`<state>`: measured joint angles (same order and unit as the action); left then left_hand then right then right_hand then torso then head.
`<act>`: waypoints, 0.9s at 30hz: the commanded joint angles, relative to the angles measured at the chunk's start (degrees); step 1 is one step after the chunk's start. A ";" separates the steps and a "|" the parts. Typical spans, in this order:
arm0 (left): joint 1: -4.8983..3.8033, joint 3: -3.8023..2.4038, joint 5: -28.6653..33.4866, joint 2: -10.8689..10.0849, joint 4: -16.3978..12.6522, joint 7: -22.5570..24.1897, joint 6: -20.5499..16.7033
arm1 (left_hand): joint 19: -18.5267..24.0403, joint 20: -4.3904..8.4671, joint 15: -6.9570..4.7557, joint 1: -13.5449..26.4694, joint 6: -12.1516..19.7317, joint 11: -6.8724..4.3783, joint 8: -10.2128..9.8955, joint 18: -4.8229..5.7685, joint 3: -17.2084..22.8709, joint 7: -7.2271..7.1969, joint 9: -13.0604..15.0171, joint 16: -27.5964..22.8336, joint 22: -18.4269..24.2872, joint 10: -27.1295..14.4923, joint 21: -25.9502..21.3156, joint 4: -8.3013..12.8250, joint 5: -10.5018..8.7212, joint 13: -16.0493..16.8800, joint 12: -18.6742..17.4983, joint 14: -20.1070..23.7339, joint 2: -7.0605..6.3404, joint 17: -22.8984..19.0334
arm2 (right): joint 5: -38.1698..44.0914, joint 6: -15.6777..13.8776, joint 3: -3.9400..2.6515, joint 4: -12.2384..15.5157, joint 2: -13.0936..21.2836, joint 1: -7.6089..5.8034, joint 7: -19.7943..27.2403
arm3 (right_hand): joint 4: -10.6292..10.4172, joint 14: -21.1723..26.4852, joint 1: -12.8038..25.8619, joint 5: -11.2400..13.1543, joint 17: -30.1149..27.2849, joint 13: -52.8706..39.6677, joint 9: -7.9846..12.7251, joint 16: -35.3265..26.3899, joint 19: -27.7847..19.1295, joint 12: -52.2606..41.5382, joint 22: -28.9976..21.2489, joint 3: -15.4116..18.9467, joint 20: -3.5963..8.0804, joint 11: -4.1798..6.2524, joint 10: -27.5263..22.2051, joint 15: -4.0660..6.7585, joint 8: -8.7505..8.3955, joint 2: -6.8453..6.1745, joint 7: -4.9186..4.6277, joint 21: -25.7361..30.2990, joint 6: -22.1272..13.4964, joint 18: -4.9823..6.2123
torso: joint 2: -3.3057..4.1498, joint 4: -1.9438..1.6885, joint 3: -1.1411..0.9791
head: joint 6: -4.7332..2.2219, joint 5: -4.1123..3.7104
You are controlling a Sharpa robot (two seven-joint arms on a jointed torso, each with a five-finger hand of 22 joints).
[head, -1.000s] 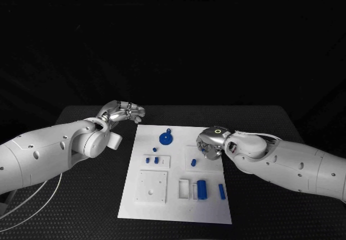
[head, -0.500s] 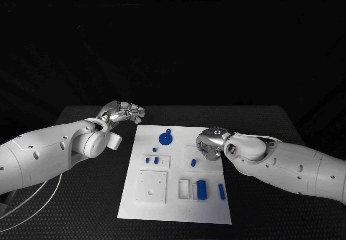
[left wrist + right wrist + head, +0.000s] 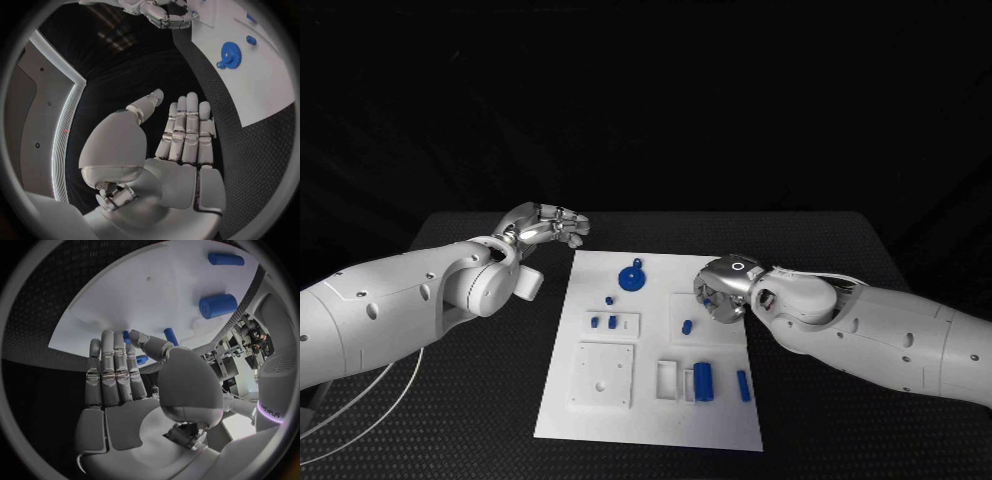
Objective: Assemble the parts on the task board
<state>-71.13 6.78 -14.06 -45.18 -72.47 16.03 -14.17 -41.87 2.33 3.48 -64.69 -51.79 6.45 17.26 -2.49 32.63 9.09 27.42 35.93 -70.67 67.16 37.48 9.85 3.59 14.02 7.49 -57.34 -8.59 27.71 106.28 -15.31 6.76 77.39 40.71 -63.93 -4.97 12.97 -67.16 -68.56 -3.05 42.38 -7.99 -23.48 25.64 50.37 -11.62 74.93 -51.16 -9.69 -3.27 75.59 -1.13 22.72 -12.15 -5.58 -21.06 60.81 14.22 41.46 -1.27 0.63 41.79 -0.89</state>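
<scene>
Head view: task board (image 3: 646,400) is lying mid-table, blue gear (image 3: 632,277) near its far end; right hand (image 3: 721,287) is hovering at the right edge, risking nudging the small peg (image 3: 687,325) beside it. Left hand (image 3: 545,223) is curling off-board.

Wrist views: both hands are showing straight fingers (image 3: 187,130), only the right holding a small blue peg; right fingertips (image 3: 112,360) are hiding nearby parts.

Matt white task board (image 3: 653,400), glossy blue plastic parts (image 3: 705,379); woven black table (image 3: 473,400)
</scene>
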 commanded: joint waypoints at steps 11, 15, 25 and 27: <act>-0.09 -0.05 0.30 0.06 0.41 0.05 0.79 | -0.34 -0.08 -0.06 0.31 0.56 0.07 0.19 -0.33 -0.33 0.06 -0.12 -0.38 -0.07 0.15 -0.40 0.07 0.10 -0.13 -0.40 -0.46 -0.16 0.17 | -2.91 1.13 -2.17 2.65 1.59 -1.26 1.02 | -0.14 -0.52 -0.13 -0.11 0.18 0.00 -0.07 0.32 0.45 -0.26 1.29 -0.38 -0.05 0.01 0.30 0.02 0.10 -0.54 0.09 -0.30 0.47 0.78 | 0.00 -0.04 0.01 | -0.10 0.01; -0.09 -0.05 0.30 0.08 0.45 -0.03 0.92 | -0.36 -0.08 -0.05 0.38 0.64 0.10 0.16 -0.33 -0.34 0.10 -0.14 -0.47 -0.09 0.11 -0.45 0.02 0.09 -0.19 -0.46 -0.48 -0.18 0.25 | -5.34 2.29 -2.78 3.45 2.42 -1.54 1.51 | -0.20 -0.52 -0.07 -0.14 0.22 -0.04 -0.09 0.30 0.46 -0.22 1.29 -0.39 -0.05 0.00 0.32 0.02 0.08 -0.54 0.08 -0.32 0.47 0.78 | 0.01 -0.03 -0.01 | -0.15 0.06; -0.10 -0.05 0.36 0.15 0.87 -0.07 0.58 | -0.38 -0.09 -0.04 0.50 0.72 0.13 0.14 -0.33 -0.37 0.13 -0.17 -0.63 -0.12 0.09 -0.53 -0.07 0.08 -0.29 -0.54 -0.49 -0.21 0.39 | -14.62 -4.12 -4.10 7.27 3.43 -1.63 5.66 | -0.59 -0.46 0.34 -0.59 0.46 -0.26 -0.18 0.21 0.43 0.03 1.26 -0.26 -0.05 -0.04 0.28 -0.01 -0.05 -0.22 0.03 -0.34 0.36 0.78 | -0.08 0.04 0.07 | -0.69 1.81; -0.11 -0.05 0.46 0.28 1.05 0.02 0.35 | -0.38 -0.09 -0.04 0.50 0.72 0.13 0.14 -0.33 -0.37 0.13 -0.17 -0.64 -0.12 0.09 -0.54 -0.08 0.08 -0.29 -0.55 -0.50 -0.21 0.40 | -15.78 -5.73 -4.10 7.68 2.98 -1.62 6.55 | -0.66 -0.44 0.38 -0.66 0.50 -0.29 -0.19 0.18 0.42 0.08 1.26 -0.25 -0.05 -0.05 0.26 -0.02 -0.07 -0.17 0.01 -0.34 0.34 0.78 | -0.05 -0.01 0.03 | -1.03 2.28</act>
<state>-71.13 6.78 -14.04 -45.10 -71.47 15.64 -14.03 -41.87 2.33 3.48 -64.69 -51.58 6.45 17.27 -2.48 32.63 9.31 27.32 35.49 -70.71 67.16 37.26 9.85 3.59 13.80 7.26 -57.34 -8.59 28.04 95.15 -16.60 2.69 84.69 43.97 -65.57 -1.82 12.65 -67.15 -68.56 -3.55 42.82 -8.19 -23.60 25.63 50.36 -11.63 74.94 -51.47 -9.70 -3.20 75.67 -1.14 22.78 -12.15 -5.61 -21.06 60.78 14.22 41.42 -1.24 0.66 41.07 0.81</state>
